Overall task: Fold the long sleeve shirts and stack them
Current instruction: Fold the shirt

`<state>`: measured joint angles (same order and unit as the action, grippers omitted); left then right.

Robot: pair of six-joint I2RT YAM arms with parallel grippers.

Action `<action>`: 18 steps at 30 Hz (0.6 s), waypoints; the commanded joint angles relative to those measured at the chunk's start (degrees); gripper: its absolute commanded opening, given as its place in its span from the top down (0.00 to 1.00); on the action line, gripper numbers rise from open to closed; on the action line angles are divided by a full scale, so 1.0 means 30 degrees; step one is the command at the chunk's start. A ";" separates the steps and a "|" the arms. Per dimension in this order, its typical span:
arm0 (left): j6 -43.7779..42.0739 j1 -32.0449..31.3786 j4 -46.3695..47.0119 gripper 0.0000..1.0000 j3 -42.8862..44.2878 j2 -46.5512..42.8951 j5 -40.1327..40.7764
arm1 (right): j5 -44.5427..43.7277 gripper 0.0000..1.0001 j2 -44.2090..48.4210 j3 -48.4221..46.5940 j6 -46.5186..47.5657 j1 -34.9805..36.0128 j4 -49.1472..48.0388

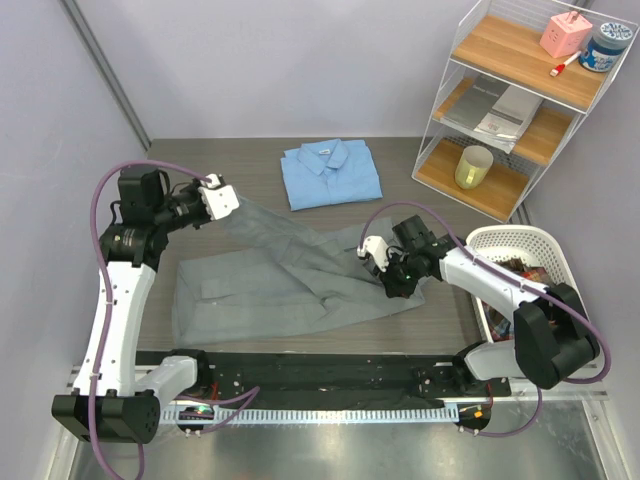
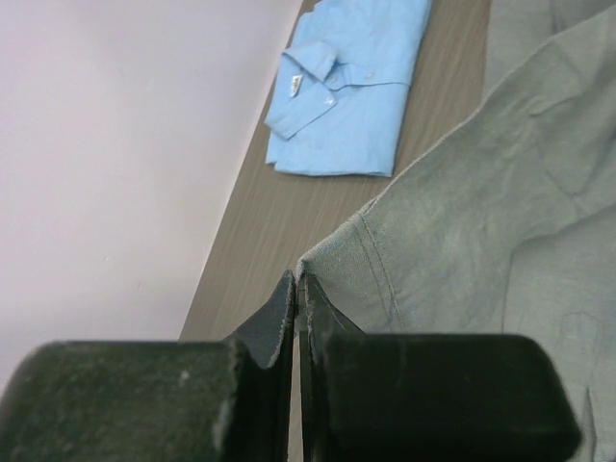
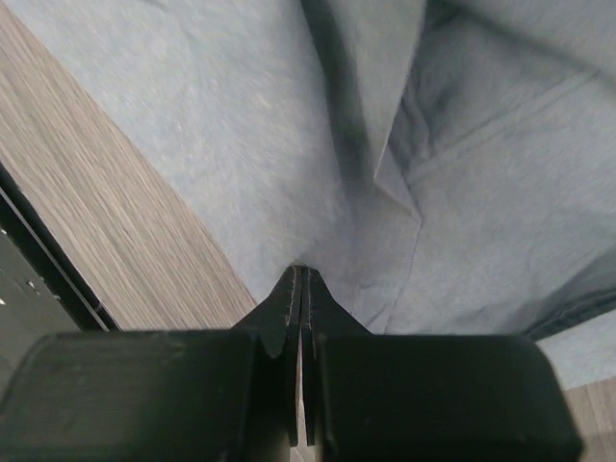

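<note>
Wood-grain table (image 1: 240, 165), seen from above and from both wrists.

**Progress.** The light blue shirt (image 1: 330, 172) lies folded into a compact rectangle, collar uppermost, just beyond the grey shirt (image 1: 280, 290). By this evidence one of the two garments is finished. The grey shirt lies spread and creased, unfolded and not yet stacked.

**Grippers.** The left gripper (image 1: 222, 197) is raised above the grey shirt's far left corner. Its jaws are clamped on a seamed edge of the cloth, which runs taut from the fingers (image 2: 274, 327) down to the rest of the garment. The right gripper (image 1: 368, 252) sits low at the grey shirt's right side with its jaws pressed together at a fold. The fingers (image 3: 274, 318) appear to pinch the fabric.

**Remaining, as judged.** The grey shirt has to be folded in full and then placed together with the light blue shirt in one stack.

**Hidden or unclear.**
- Which part of the grey shirt each gripper holds, whether sleeve, hem or shoulder, cannot be told.
- No collar or buttons can be made out on the grey shirt.
- The right arm covers the grey shirt's right edge.
- How much cloth lies between the right fingers is masked by the tips themselves.
- The white basket (image 1: 520, 238), right of the grey shirt, holds dark items too small to identify.
</note>
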<state>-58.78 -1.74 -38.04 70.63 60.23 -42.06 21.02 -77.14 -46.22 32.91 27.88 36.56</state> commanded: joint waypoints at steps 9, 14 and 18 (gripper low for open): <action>-0.0092 0.0140 0.2073 1.00 -0.1628 -0.1970 0.1158 | -0.1671 0.99 -0.1325 0.0640 0.0663 -0.0591 -0.0114; 0.0229 0.0140 0.4562 1.00 -0.2303 -0.1416 0.2710 | -0.1936 0.99 -0.1999 0.0728 0.0254 -0.0650 -0.0378; 0.1107 0.0140 0.5122 1.00 -0.1544 -0.0011 0.1927 | -0.2113 0.98 -0.1855 0.0495 -0.0128 -0.1029 -0.0671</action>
<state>-57.41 -1.69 -28.91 64.03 57.21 -35.75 15.90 -83.20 -43.97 33.93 25.98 36.25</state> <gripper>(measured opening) 0.004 0.019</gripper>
